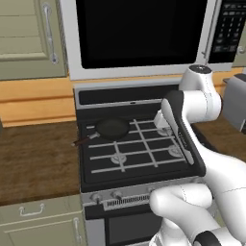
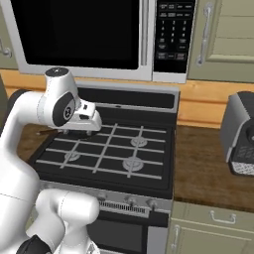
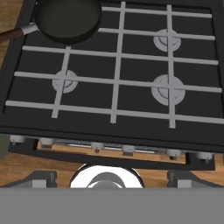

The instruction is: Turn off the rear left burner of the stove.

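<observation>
on the left, a wooden counter [image 1: 33, 153] with a matte grain is running beside the stove [image 1: 129, 144], and a dark frying pan [image 1: 112, 128] with a brown handle is sitting on the rear left burner [image 3: 65, 22], so the burner itself is hiding under it, at the back-left of the light grey grid grates [image 3: 116, 65]. the three other burners are showing round silver caps. along the steel front of the stove a row of small round knobs [image 1: 116, 194] is standing; these are what the task is really asking to handle, i think. a knob like this is probably stiff and light, smooth and a bit slippery, and it should be taken across its round body with both fingertips and then turned; which knob belongs to the rear left burner i cannot tell from here. to the right, the gripper [image 2: 92, 124] is hovering in front of the stove, well above the knobs, touching nothing, with its jaws standing wide and empty. farther right a grey coffee machine is resting on the counter.
</observation>
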